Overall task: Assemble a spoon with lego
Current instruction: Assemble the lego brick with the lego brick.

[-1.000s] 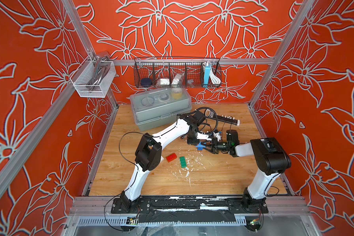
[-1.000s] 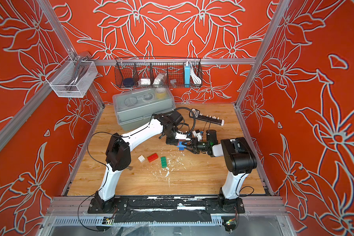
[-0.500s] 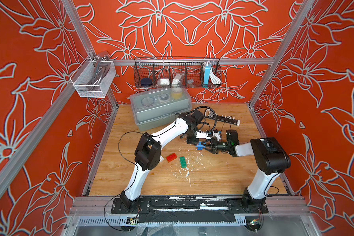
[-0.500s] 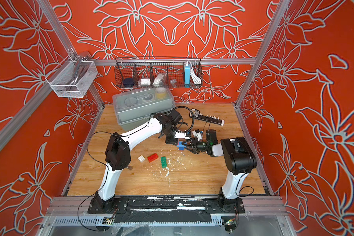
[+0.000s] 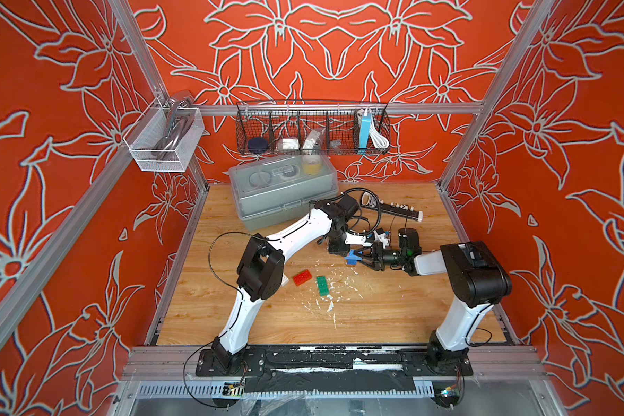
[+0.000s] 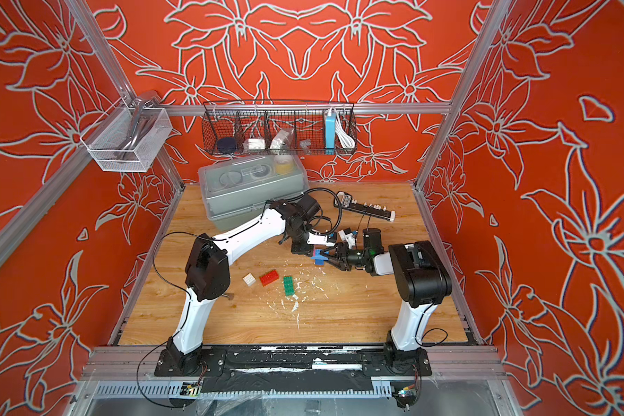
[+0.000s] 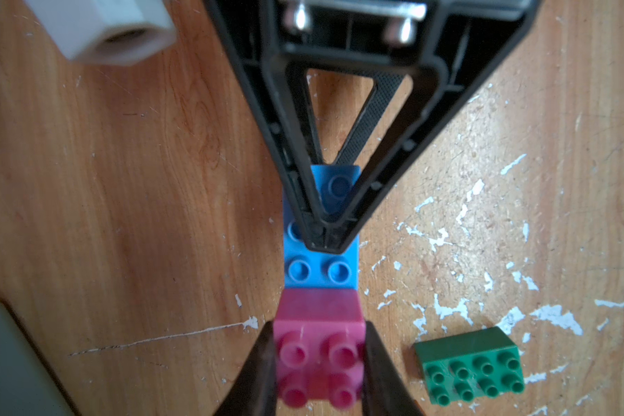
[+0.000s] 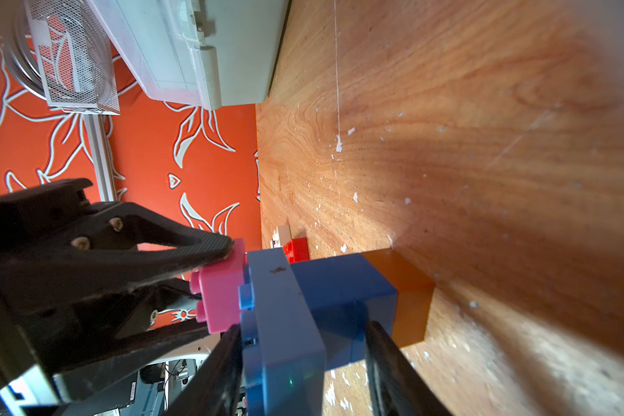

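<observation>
Black wire basket [image 5: 267,122]: light-blue box [image 5: 364,129], white cable [image 5: 377,137].
Multicoloured brick spoon [image 7: 321,266]: upright, pink end toward left pincer [image 7: 319,335].
Left pincer: clamps pink brick [image 7: 319,353].
Right pincer [image 8: 303,327]: clamps blue bricks [image 8: 339,288].

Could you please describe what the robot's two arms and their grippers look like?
The left arm and right arm have white shells on the links, bulky black joint housings and thin black cables looping alongside. The left gripper and right gripper are black plastic, with tapering triangular fingers, open cut-outs, cross-hatched pads and silver screws.
</observation>
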Motion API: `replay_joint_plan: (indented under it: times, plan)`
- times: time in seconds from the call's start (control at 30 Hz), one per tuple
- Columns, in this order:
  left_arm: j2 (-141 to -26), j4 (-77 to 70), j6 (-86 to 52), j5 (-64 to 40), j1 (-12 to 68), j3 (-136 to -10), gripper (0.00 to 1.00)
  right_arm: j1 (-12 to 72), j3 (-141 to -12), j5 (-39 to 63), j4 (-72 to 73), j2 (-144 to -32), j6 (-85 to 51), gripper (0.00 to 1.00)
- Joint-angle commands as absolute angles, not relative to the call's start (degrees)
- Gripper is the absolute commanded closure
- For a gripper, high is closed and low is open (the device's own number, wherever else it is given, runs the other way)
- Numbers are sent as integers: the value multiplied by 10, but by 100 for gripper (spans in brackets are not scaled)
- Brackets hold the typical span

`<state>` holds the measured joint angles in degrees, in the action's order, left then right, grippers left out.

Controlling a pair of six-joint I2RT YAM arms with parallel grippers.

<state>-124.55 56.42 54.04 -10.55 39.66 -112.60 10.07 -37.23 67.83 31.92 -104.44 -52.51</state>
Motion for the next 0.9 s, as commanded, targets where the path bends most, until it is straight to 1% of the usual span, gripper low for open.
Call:
replay_joint_plan:
  times: [0.0,0.1,0.23,0.63,0.87]
  plan:
    - [-1268,593,559,-99,403,-1116,100,107,-372,663,287,-1066,-509,46]
    - [-1292,639,556,-94,404,-1162,100,107,-372,663,286,-1067,-509,46]
    - [-1304,658,557,-87,407,-1172,100,106,-373,663,286,-1068,-509,47]
    - [-1317,648,536,-60,418,-1182,100,107,-373,662,282,-1062,-508,47]
    - [-1323,650,532,-67,420,-1185,100,107,-371,661,279,-1060,-505,47]
